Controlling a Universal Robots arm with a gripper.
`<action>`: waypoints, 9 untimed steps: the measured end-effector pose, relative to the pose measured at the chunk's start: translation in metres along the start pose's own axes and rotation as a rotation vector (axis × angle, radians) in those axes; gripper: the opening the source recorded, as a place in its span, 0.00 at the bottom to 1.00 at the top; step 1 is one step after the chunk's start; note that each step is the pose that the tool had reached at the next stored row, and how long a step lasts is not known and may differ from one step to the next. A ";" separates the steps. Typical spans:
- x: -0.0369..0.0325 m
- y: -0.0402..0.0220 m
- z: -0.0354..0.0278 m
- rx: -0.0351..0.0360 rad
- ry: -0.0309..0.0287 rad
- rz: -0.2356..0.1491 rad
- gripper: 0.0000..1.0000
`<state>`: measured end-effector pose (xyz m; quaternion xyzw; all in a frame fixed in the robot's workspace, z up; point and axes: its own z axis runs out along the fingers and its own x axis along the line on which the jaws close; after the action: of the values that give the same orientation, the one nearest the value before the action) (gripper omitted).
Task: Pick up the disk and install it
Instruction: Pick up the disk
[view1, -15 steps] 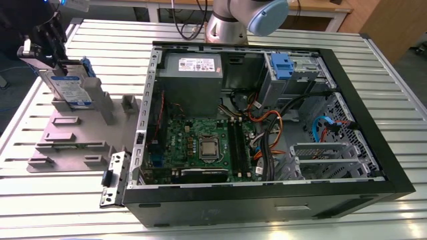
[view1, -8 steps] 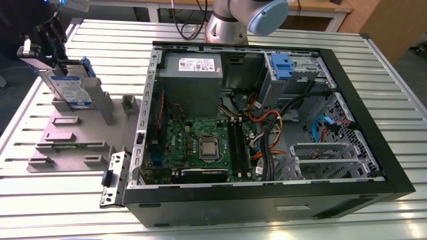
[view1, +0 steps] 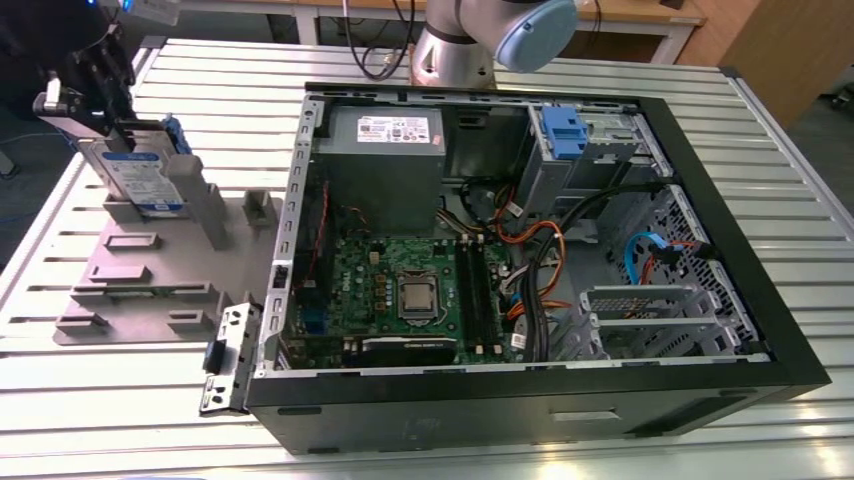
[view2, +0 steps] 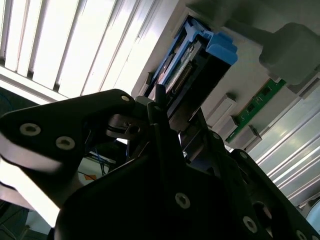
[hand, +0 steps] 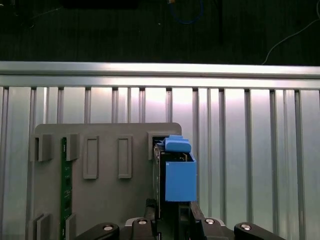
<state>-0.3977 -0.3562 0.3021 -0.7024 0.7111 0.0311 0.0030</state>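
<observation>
"One question: where is the disk (view1: 140, 178)?"
"Upright in a slot at a corner of the grey holder plate (view1: 187, 262), silver with a blue-and-white label, framed in blue plastic. The gripper (hand: 170, 215) straddles it (clamped or not, nobody could say)."
"Best grip?"
"Probably square on its flat faces, then drawn straight along the slot."
</observation>
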 end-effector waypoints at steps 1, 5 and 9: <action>0.0000 0.0000 0.0000 0.0000 0.0000 0.000 0.35; -0.0002 0.0002 -0.0047 0.0001 -0.0001 0.001 0.35; -0.0003 0.0003 -0.0067 0.0003 -0.0002 0.001 0.35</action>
<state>-0.3977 -0.3562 0.3089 -0.7021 0.7114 0.0311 0.0032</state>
